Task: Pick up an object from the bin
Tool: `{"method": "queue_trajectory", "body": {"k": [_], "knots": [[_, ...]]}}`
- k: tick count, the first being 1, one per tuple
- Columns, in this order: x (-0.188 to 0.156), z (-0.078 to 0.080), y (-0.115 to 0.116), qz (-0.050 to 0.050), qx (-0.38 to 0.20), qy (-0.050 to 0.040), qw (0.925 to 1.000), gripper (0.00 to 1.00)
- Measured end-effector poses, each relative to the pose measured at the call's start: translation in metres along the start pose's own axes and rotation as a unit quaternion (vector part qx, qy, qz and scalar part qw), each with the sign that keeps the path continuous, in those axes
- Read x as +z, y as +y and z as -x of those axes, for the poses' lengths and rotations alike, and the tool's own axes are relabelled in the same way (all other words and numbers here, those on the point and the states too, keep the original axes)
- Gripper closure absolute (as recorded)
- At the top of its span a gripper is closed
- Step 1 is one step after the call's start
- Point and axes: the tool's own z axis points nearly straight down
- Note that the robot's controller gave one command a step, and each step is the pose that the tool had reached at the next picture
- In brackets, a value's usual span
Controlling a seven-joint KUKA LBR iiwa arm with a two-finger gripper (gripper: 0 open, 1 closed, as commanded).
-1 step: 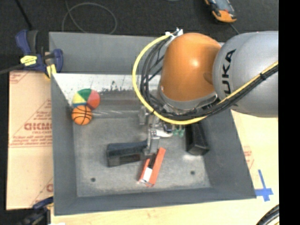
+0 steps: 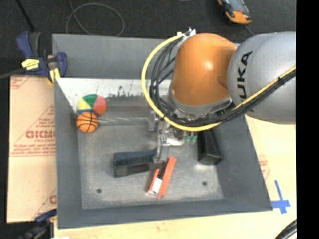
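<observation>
— Dark grey block (image 2: 130, 163): where does it lie, and where is the gripper (image 2: 160, 151) in relation to it?

— You find the dark grey block lying flat on the floor of the bin (image 2: 67, 153), with its long side running left to right. You see the gripper directly over the block's right end, low down, beneath the arm's orange cover (image 2: 202, 68). You cannot tell whether it touches the block. You also cannot tell whether the gripper is released or clenched.

— What else should I note around the block?

— Note an orange-red pen-like stick (image 2: 162, 176) just beside the block's right end. It lies tilted, with its upper tip near the gripper. A black box (image 2: 208, 146) stands to the right of the block, beyond the gripper. An orange ball (image 2: 87, 122) and a multicoloured ball (image 2: 92, 104) touch each other. Both lie well apart from the block, up and to its left.
</observation>
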Motion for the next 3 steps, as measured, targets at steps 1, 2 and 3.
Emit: {"method": "queue_trajectory", "body": {"k": [1, 2, 3], "knots": [[0.032, -0.021, -0.012, 0.0, -0.025, -0.0039, 0.9997, 0.0], [0.068, -0.044, -0.005, -0.001, -0.001, 0.0012, 1.0, 0.0], [0.08, -0.043, 0.004, -0.001, 0.034, 0.0014, 0.9994, 0.0]]}}
